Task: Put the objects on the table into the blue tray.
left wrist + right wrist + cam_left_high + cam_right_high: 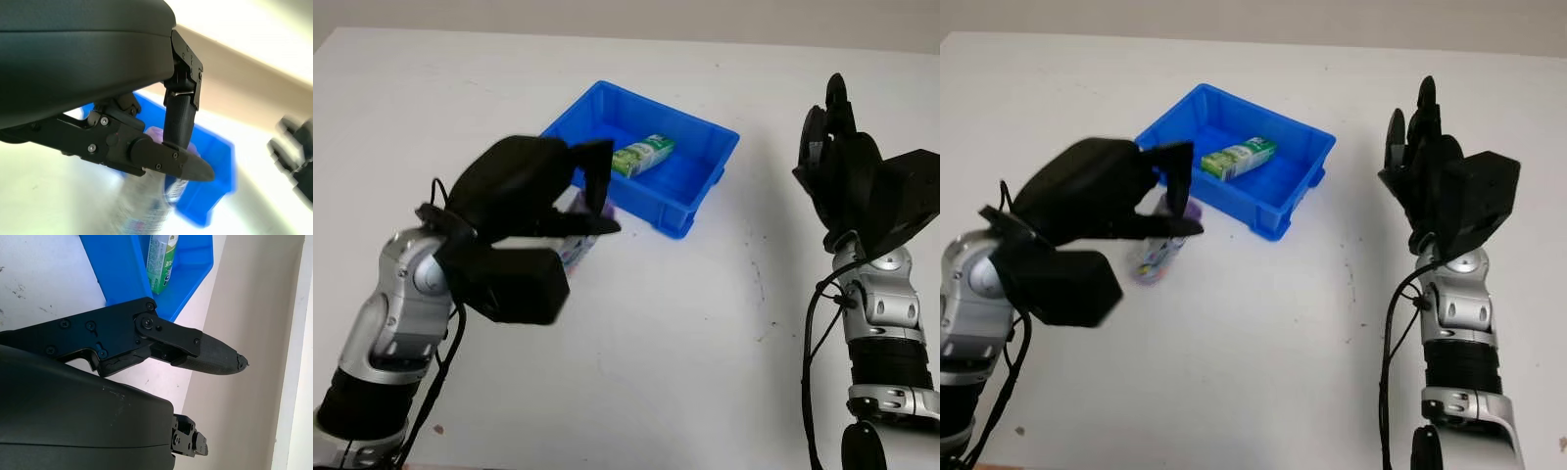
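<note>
Fingers (pixel 1178 166) over bottle (pixel 1157 253), cap trayward

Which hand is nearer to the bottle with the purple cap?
The left hand: it is right over the bottle, beside the tray. The right hand is open, raised far across the table.

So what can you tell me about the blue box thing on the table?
The blue plastic tray is a shallow rectangular bin with upright walls and a thicker rim. It sits on the white table, turned at an angle, in the far middle. A green and white carton lies on its side inside it. Just outside its near corner is a small bottle with a purple cap, under the black left hand. The open right hand is raised off to the tray's right, not touching it.
</note>
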### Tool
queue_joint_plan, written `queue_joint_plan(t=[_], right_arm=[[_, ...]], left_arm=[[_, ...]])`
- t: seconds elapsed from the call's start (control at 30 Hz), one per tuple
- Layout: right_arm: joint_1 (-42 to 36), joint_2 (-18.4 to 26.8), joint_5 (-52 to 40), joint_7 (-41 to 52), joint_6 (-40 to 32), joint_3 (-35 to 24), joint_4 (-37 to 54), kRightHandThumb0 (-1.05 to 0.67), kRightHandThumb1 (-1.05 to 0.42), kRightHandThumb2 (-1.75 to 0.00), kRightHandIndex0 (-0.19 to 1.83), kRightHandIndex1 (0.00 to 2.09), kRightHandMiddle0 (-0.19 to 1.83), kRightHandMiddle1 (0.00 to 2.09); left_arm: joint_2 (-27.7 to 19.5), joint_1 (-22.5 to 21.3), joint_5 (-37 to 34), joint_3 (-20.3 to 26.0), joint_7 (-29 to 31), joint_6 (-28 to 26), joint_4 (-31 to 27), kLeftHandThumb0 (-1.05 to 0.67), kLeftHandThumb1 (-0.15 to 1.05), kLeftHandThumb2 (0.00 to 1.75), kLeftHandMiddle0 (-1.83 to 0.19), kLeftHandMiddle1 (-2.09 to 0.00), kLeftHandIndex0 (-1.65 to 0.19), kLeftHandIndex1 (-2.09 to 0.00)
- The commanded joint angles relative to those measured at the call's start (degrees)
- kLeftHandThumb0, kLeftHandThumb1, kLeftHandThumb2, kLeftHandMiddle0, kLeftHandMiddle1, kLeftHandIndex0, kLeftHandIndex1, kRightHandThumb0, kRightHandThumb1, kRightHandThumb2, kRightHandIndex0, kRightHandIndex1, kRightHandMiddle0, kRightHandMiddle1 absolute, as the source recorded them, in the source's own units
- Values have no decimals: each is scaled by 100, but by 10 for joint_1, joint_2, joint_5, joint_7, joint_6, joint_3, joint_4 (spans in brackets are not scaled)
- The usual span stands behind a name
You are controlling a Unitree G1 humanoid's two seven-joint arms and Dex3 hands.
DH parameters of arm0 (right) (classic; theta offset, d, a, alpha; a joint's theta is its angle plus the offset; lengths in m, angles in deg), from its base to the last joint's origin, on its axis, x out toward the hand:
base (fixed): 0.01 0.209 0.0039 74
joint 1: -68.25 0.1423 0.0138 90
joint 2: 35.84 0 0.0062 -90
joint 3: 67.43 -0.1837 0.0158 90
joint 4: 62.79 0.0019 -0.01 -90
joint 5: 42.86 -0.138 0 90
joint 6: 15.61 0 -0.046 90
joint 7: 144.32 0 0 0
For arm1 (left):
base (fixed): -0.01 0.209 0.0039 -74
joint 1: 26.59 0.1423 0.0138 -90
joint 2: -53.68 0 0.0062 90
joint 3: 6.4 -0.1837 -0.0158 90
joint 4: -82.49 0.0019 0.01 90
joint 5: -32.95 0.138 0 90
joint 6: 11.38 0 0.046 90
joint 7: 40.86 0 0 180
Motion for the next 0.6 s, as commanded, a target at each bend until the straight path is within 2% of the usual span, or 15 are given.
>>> queue_joint_plan(t=[0.0, 0.1, 0.2, 0.43, 0.57], right_arm=[[5, 4, 0, 1, 8, -2, -4, -69, -105, -72, -19, 0, -19, 0], [5, 3, -1, 5, 12, -2, -9, -69, -105, -72, -19, 0, -19, 0], [5, 2, 0, 3, 14, -2, -10, -69, -105, -72, -19, 0, -19, 0], [7, 3, -1, 3, 9, -2, -10, -69, -105, -71, -19, 0, -19, 0], [11, 2, -3, 3, 8, -3, -14, -70, -105, -70, -19, 0, -19, 0]], left_arm=[[0, -30, -31, 17, -1, 2, 17, -34, 105, 16, -76, -209, -35, -209], [-4, -58, -54, 24, -5, -5, 43, -35, 105, 14, -69, -209, -34, -209], [-5, -78, -63, 25, -11, 0, 68, -35, 105, 11, -73, -209, -41, -209], [5, -107, -68, 22, -58, 57, 142, -33, 105, 10, -76, -209, -49, -209], [11, -143, -51, 13, -103, 100, 202, -36, 105, 10, -80, -209, -45, -208]])
